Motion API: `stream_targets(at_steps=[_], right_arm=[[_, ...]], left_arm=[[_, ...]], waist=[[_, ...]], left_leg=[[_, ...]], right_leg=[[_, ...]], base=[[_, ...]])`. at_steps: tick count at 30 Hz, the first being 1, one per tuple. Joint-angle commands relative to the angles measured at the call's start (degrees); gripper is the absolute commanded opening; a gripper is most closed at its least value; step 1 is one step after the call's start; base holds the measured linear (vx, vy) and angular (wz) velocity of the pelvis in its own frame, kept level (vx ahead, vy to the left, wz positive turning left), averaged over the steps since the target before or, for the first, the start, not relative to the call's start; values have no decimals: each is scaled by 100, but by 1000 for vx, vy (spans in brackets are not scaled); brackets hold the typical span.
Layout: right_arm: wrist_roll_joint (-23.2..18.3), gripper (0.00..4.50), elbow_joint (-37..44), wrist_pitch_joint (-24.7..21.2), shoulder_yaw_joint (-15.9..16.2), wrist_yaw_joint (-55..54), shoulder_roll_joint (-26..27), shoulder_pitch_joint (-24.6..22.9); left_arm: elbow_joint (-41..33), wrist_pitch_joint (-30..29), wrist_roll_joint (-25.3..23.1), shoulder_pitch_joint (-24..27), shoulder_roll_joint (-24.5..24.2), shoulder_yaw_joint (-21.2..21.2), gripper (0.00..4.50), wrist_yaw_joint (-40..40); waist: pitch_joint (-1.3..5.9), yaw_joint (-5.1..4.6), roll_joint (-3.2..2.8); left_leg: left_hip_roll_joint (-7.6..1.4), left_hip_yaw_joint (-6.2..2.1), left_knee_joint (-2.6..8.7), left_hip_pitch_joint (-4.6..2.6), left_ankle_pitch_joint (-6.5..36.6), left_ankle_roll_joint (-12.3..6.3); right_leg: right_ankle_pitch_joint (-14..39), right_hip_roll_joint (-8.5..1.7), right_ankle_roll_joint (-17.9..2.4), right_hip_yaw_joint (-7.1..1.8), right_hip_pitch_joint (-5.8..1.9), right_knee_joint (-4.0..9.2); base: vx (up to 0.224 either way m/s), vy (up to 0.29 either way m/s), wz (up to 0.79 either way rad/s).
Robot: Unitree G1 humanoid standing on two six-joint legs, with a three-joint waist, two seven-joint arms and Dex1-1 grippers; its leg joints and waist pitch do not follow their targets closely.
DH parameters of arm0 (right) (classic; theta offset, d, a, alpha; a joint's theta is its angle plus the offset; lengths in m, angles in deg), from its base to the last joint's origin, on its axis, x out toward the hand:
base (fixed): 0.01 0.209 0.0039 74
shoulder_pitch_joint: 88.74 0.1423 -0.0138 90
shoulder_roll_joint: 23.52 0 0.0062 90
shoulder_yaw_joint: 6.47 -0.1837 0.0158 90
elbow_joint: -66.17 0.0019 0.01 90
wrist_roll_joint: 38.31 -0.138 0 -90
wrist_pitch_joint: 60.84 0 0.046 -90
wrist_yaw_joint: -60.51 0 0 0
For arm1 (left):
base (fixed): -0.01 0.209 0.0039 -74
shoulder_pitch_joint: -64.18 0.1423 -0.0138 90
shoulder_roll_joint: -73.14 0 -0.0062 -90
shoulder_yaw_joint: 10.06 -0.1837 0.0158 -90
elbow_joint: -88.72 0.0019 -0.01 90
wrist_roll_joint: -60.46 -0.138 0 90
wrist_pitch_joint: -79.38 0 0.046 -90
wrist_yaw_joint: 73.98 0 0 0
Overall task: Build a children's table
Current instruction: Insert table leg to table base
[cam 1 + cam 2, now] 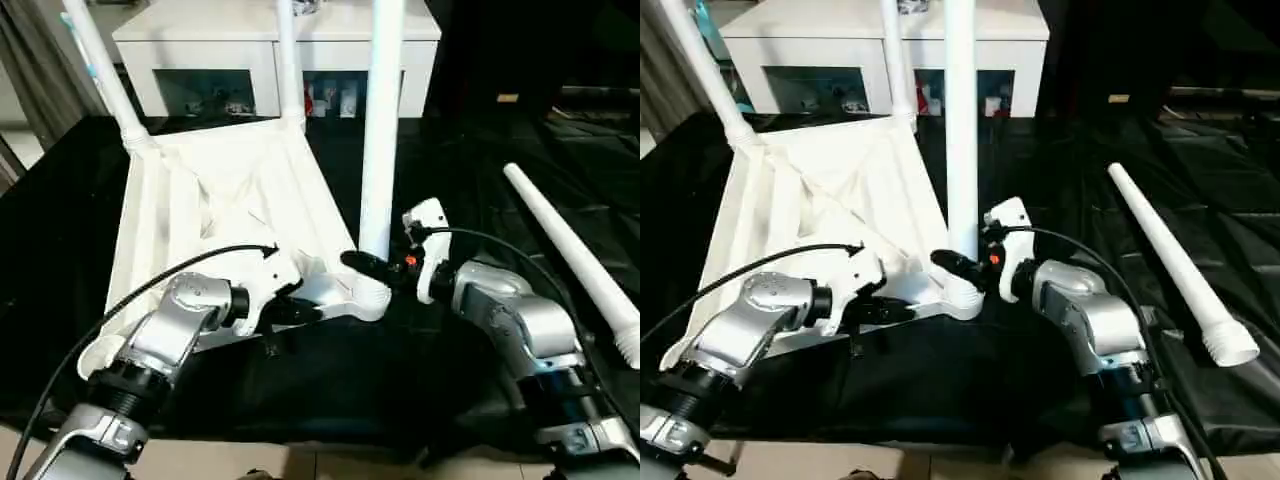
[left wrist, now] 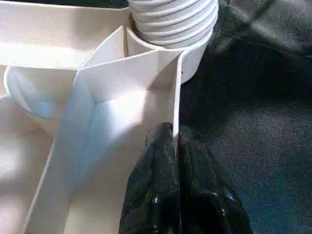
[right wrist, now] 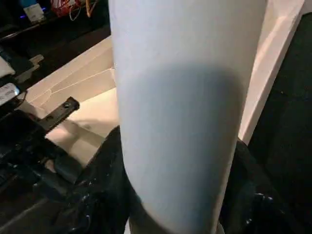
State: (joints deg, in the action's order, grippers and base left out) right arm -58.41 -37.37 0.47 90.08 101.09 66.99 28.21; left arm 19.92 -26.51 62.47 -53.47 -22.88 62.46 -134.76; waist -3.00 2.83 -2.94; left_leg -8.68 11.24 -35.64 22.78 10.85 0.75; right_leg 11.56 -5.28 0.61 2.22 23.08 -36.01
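My workspace seen from above. The table top [image 1: 230,215] lies upside down on a black mat [image 1: 470,160], X-ribs up, w/ three legs standing in corner sockets: two at the far corners, one at the near corner closest to my right arm.

My left gripper [image 2: 176,146] is pinched shut on the thin rim wall of the top, right beside that near socket. I judge this is to pin the top down so it won't slide or tip while the leg gets worked.

My right gripper [image 1: 385,268] is wrapped around the near leg [image 1: 380,120] low down, just above the socket, fingers either side of the tube. Prob. gripped low so I can push or twist it home w/o levering the top.

The fourth leg [image 1: 575,255] lies loose on the mat off to my right, well apart, flared end toward me.

Beyond the mat: a white cabinet [image 1: 275,40] w/ glass doors, small items inside. Room around is dim; pale floor at the near edge.
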Motion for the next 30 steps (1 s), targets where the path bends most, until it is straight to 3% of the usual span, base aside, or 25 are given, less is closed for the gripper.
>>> stream_targets(at_steps=[1, 12, 13, 15, 16, 17, 18, 19, 23, 30], right_arm=[[24, 188, -252, 54, 38, 29, 101, 23], [-192, 188, -878, 791, -452, 126, 414, -239], [-184, 188, -897, 928, -469, 142, 435, -354], [-168, 188, -932, 1139, -483, 195, 471, -516], [-109, 188, -991, 1369, -491, 192, 502, -597], [-14, 188, -1113, 1757, -519, 185, 564, -692], [-4, 188, -1138, 1847, -533, 181, 584, -719], [53, 188, -1206, 2109, -554, 143, 632, -783], [238, 188, -1374, 2682, -537, 55, 723, -925], [616, 187, -1625, 3583, -381, -60, 764, -1123]], left_arm=[[36, -1, 118, -54, 56, 74, 0, 61], [170, 23, 128, -135, 94, 211, 0, 180], [193, 24, 136, -156, 101, 225, 0, 188], [246, 40, 150, -203, 118, 251, 0, 204], [274, 55, 151, -227, 133, 258, 0, 220], [330, 74, 146, -270, 159, 266, 0, 248], [343, 79, 143, -279, 168, 267, 0, 258], [376, 86, 138, -304, 190, 269, 0, 277], [451, 92, 127, -362, 245, 267, 0, 301], [492, 109, 105, -383, 276, 255, 0, 302]], waist=[[383, 46, 124], [374, 36, 99], [374, 43, 58], [376, 57, 31], [375, 57, 27], [369, 69, -25], [363, 57, 0], [361, 62, -24], [348, 49, -27], [341, 57, -19]], left_leg=[[-407, -188, 484, -129, 977, -235], [-413, -201, 513, -137, 1182, -182], [-417, -198, 517, -145, 1260, -144], [-419, -215, 529, -145, 1385, -87], [-422, -208, 537, -158, 1471, -60], [-419, -224, 545, -158, 1583, -9], [-418, -211, 551, -163, 1659, 5], [-415, -227, 559, -163, 1759, 41], [-424, -242, 587, -165, 1974, 91], [-428, -248, 603, -160, 2000, 11]], right_leg=[[704, -378, -1536, -223, -240, 403], [805, -378, -1551, -222, -235, 421], [838, -376, -1532, -224, -224, 436], [857, -384, -1520, -226, -232, 429], [878, -374, -1517, -223, -214, 445], [956, -388, -1521, -222, -215, 441], [1020, -383, -1512, -224, -204, 468], [1105, -387, -1503, -224, -213, 469], [1304, -383, -1460, -224, -205, 490], [1362, -390, -1434, -232, -201, 511]], base=[[0, 0, 0], [0, 0, 0], [0, 0, 0], [0, 0, 0], [0, 0, 0], [0, 0, 0], [0, 0, 0], [0, 0, 0], [0, 0, 0], [0, 0, 0]])
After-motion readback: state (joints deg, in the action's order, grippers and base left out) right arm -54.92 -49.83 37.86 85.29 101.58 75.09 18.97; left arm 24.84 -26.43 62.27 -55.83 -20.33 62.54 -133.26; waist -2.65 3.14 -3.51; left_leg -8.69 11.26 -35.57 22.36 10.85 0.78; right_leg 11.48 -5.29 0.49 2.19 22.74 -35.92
